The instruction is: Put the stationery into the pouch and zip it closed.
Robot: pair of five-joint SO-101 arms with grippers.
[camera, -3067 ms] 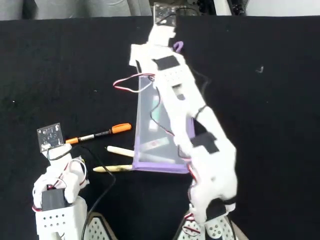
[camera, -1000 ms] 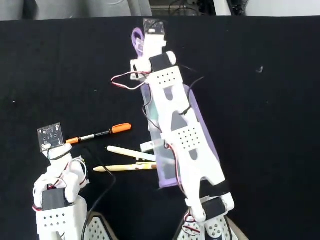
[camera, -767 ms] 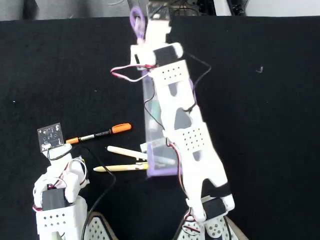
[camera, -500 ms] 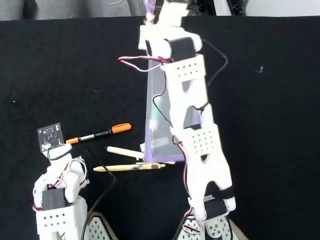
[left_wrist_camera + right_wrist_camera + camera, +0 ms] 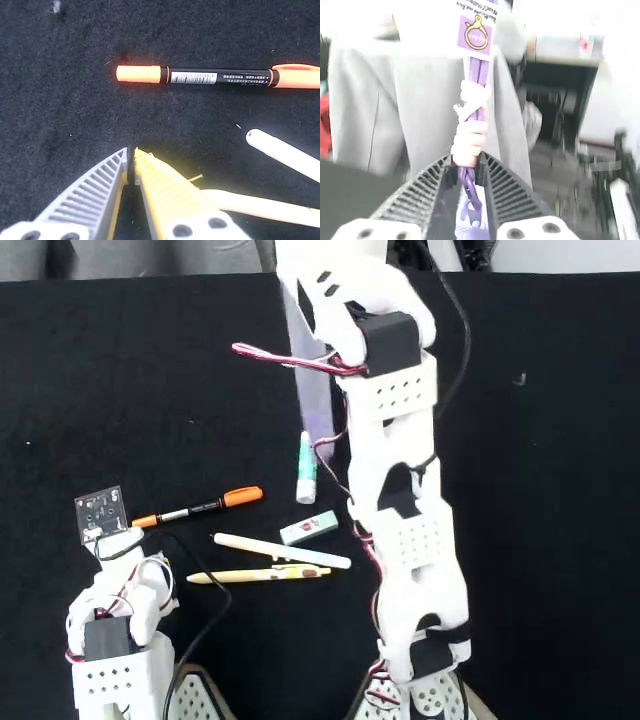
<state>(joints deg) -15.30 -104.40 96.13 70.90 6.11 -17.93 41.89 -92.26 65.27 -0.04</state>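
Black table [image 5: 550, 490] | right gripper [image 5: 466, 169] held high, clamping pouch [image 5: 314, 402] | left gripper [image 5: 131, 153] closed, arm folded low

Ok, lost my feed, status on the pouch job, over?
Right gripper shut on pouch, held above table. Left gripper shut, empty. Stationery loose on table, outside pouch.

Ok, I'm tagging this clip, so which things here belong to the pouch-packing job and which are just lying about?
Job: pouch, held up in the right gripper; orange marker; white pen; yellow pen; small tube; eraser.
Just there: black table cover; black cable.
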